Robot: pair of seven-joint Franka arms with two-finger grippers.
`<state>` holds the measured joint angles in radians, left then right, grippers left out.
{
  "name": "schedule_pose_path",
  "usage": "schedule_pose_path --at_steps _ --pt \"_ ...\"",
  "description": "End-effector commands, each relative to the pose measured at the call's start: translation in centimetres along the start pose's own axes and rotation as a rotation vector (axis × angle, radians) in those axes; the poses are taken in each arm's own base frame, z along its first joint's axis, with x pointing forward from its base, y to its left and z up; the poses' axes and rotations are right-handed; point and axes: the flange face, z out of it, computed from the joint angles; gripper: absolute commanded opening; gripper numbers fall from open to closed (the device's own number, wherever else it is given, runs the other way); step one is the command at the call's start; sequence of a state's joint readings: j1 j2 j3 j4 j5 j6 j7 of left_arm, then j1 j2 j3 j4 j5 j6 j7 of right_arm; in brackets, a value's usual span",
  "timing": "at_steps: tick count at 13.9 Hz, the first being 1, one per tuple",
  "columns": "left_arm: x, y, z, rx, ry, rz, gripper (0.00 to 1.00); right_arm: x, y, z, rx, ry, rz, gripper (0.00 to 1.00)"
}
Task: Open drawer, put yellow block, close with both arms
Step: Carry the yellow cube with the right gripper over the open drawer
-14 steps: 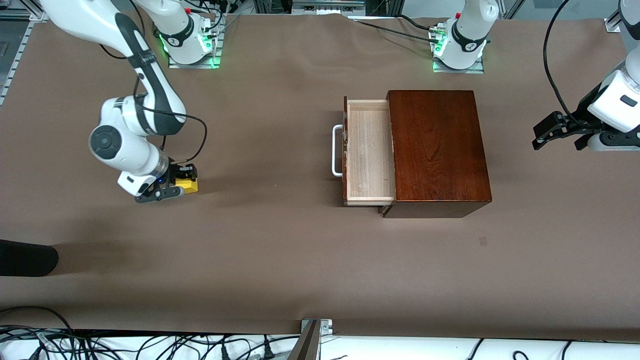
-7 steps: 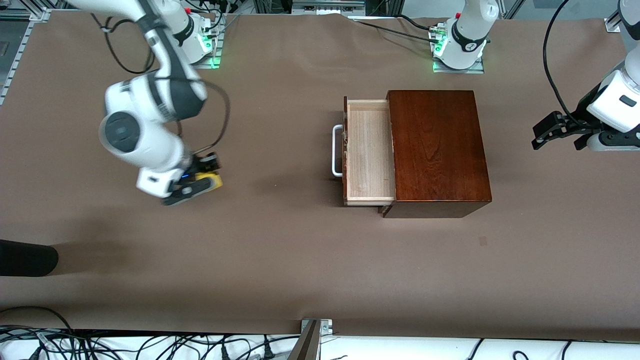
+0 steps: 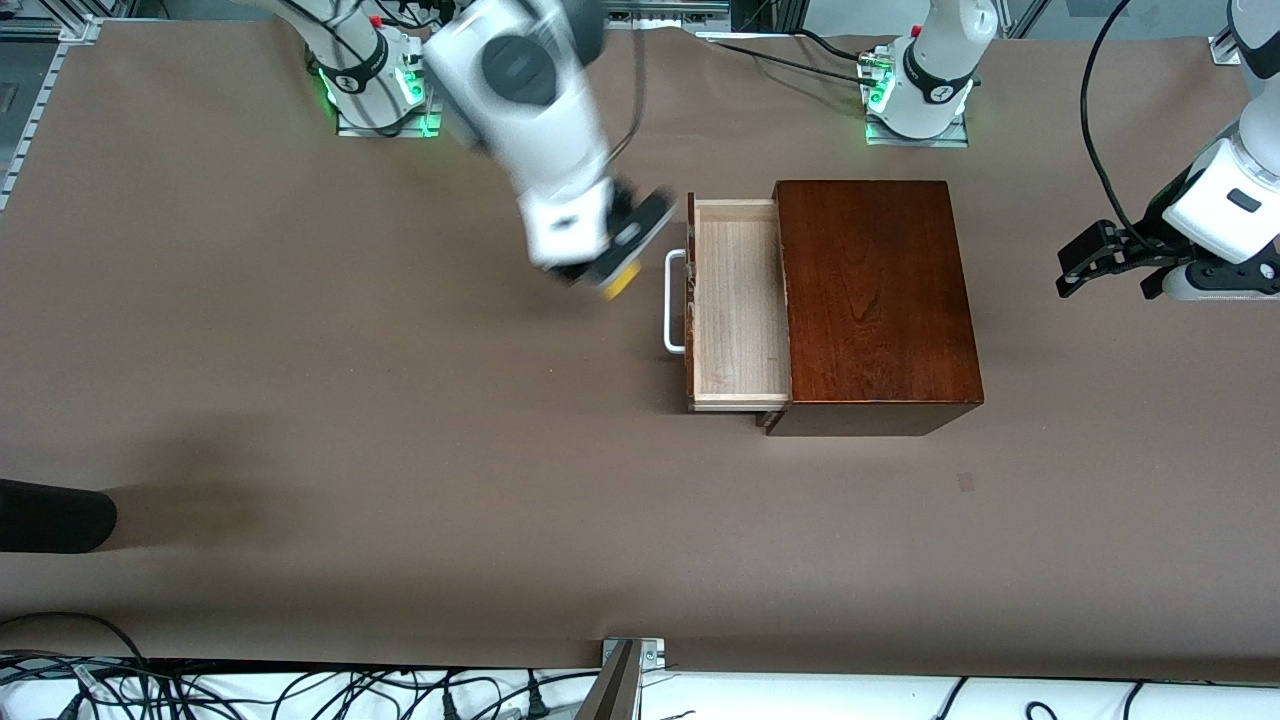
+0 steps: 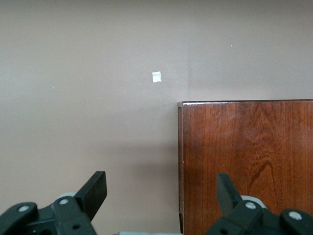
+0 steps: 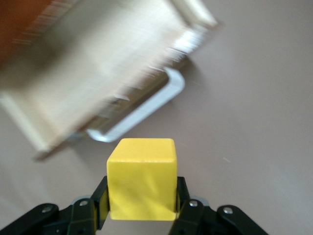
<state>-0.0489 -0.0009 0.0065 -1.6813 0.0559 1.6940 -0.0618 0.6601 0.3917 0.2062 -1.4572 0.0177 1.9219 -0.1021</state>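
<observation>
The drawer (image 3: pixel 738 300) stands pulled out of the reddish-brown wooden box (image 3: pixel 872 300), and its pale tray is bare inside. Its white bar handle (image 3: pixel 673 300) faces the right arm's end of the table. My right gripper (image 3: pixel 612 268) is up in the air beside that handle, over the table, shut on the yellow block (image 3: pixel 620 284). In the right wrist view the yellow block (image 5: pixel 142 178) fills the gap between the fingers (image 5: pixel 100 200), with the drawer (image 5: pixel 98 83) and handle (image 5: pixel 142 115) blurred below. My left gripper (image 3: pixel 1098 262) waits open at the left arm's end of the table, and the left wrist view shows the box (image 4: pixel 244 161).
A black object (image 3: pixel 50 515) lies at the table's edge toward the right arm's end, nearer the front camera. A small light mark (image 3: pixel 965 482) sits on the brown cover nearer the camera than the box. Cables (image 3: pixel 300 690) and a metal bracket (image 3: pixel 630 660) run along the front edge.
My right gripper has lifted the yellow block off the table and swung it fast toward the open drawer, up to the handle. The left arm has barely shifted.
</observation>
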Motion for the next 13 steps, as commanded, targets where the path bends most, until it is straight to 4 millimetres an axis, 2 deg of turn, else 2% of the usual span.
schedule_pose_path --at_steps 1,3,5,10,13 --pt "-0.7 0.1 -0.7 -0.012 -0.016 0.016 1.00 2.8 -7.9 2.1 -0.044 0.002 -0.119 0.00" --pt "-0.6 0.1 -0.9 -0.012 -0.013 0.017 1.00 4.3 -12.2 4.1 -0.101 0.012 -0.220 0.00" --pt "-0.6 0.1 -0.9 -0.014 -0.013 0.015 1.00 5.5 -15.2 6.1 -0.159 0.024 -0.300 0.00" --pt "-0.6 0.1 -0.8 -0.012 -0.016 0.014 1.00 7.1 -15.3 11.1 -0.200 -0.007 -0.464 0.00" --pt "-0.6 0.1 -0.9 -0.014 -0.014 0.014 1.00 7.3 -14.3 12.9 -0.232 -0.034 -0.578 0.00"
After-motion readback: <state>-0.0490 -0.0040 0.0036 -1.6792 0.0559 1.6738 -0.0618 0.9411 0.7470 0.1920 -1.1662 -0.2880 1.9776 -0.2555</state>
